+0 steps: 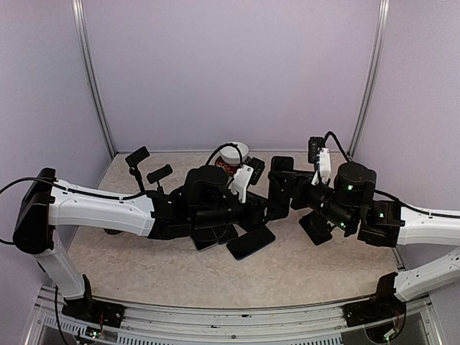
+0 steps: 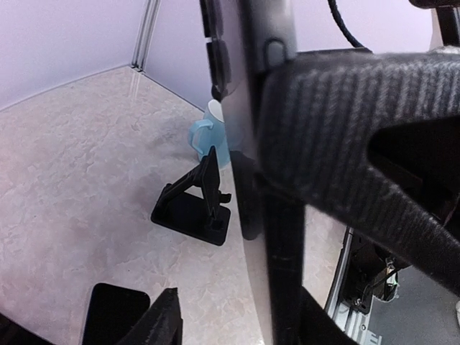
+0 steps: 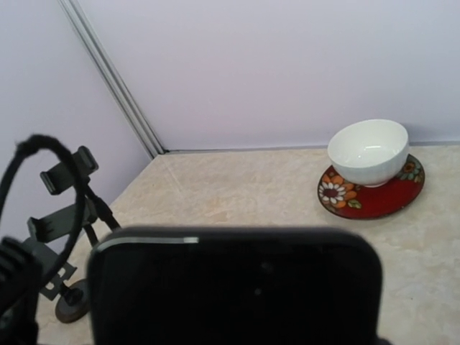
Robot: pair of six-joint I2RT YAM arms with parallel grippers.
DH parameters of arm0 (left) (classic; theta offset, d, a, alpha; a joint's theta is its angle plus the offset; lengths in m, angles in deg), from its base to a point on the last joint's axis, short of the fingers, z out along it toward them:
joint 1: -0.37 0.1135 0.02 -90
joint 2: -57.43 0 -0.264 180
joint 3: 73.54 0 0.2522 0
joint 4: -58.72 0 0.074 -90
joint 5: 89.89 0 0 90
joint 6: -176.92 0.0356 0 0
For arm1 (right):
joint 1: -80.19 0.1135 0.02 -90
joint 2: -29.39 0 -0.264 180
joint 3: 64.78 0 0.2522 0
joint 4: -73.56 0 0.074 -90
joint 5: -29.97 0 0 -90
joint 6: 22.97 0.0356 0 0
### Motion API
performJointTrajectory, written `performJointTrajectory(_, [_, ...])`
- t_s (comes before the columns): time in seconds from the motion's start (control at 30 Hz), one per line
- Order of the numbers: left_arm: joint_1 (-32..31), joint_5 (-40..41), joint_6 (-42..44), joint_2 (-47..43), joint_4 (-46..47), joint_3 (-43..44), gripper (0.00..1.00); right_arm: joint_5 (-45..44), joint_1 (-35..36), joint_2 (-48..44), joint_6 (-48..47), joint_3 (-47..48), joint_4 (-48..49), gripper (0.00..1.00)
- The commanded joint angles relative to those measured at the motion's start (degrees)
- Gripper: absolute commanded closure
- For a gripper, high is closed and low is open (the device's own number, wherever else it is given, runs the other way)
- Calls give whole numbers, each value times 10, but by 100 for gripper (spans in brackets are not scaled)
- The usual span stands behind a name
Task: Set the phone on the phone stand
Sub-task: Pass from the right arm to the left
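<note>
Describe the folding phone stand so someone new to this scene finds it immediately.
Start on the right half of the table. Next to a light-blue mug sits the low black folding stand, two flat plates with a front lip. The clamp holder at far left is tall, spindly, with clamps.

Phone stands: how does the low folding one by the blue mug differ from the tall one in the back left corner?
The folding stand is low, a flat base with one tilted backrest; the tall stand rises on a thin stem from a round base. The folding stand has one small ledge; the tall stand carries two clamp heads. Both are black and empty.
</note>
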Motion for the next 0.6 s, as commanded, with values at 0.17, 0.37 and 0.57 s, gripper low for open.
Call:
performJointTrajectory(0.17, [5,1,1,8,17,12,93,1,16,16,6,-7,63,32])
performJointTrajectory(0.37, [5,8,1,6,19,7,100,-4,17,13,9,0,43,21])
performJointTrajectory(0.57, [6,35,2,-6,6,0,100,-12,17,2,-3,27,-28,0])
